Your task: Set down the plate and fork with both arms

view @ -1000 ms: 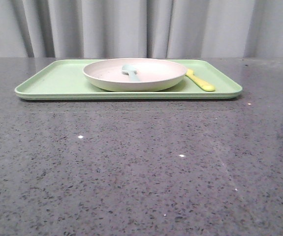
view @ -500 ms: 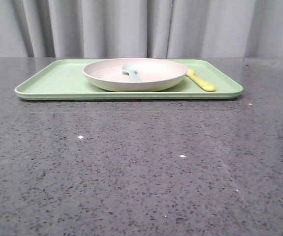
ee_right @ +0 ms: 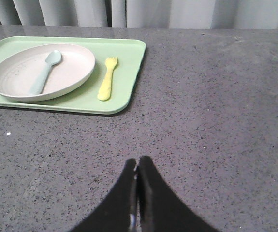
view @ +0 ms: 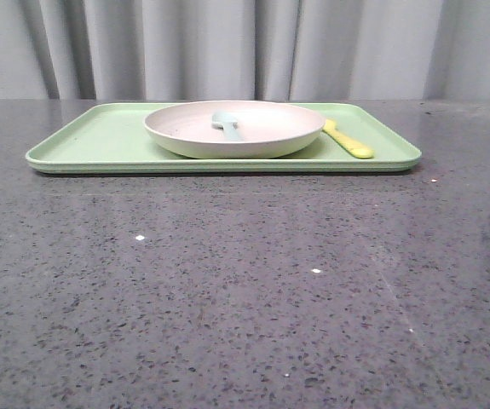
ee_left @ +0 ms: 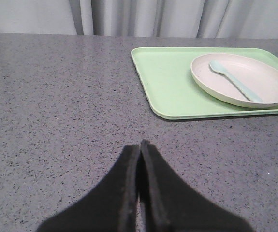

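nothing moved: plate (spoon inside) and fork on tray.

A flat light green tray lies on the far part of a dark speckled grey table, with pale grey curtains hanging behind it. On the tray sits the plate, off-white with a raised rim, set a little right of the tray's middle, and a pale blue-grey spoon rests inside it. The fork, bright yellow, lies on the tray just beside the plate's right edge, its rounded handle toward the camera.
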You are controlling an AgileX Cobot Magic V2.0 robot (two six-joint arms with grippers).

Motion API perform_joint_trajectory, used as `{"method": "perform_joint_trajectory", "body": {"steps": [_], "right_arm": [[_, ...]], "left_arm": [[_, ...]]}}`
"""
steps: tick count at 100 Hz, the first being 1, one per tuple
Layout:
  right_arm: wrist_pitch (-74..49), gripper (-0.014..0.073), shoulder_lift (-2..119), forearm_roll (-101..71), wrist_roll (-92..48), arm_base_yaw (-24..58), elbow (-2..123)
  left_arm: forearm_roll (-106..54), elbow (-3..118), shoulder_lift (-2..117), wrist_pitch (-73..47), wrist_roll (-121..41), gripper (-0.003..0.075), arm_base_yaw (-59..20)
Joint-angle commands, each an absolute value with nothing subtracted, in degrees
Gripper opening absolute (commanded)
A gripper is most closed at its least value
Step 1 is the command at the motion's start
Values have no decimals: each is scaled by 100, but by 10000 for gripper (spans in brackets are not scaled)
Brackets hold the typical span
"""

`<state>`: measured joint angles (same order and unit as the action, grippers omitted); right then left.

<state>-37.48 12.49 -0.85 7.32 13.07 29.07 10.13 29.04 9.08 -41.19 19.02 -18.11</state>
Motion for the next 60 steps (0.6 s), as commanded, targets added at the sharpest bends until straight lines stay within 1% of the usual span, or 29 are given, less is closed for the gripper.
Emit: {"method": "perform_joint_trajectory", "body": {"steps": [1,19,31,48,60], "right_arm": [[-3337,-67,1306,0,685,1294,3029],[-3337,-67,1306,0,685,1294,3029],[-3337,-67,1306,0,685,1294,3029],[-3337,-67,1306,0,685,1294,3029],[-3337,-67,1306,0,685,1294,3029]], "left_arm": [[1054,3033,991,-3655,1948,-20,-1803],[1054,3033,991,-3714,1948,-20,-1803],[1091,3024,991,-3507,1948,-20,-1803],[1207,2563,991,-2519,1762,-20,-1694],[1159,2144,991,-1896,1634,-20,-1293]]}}
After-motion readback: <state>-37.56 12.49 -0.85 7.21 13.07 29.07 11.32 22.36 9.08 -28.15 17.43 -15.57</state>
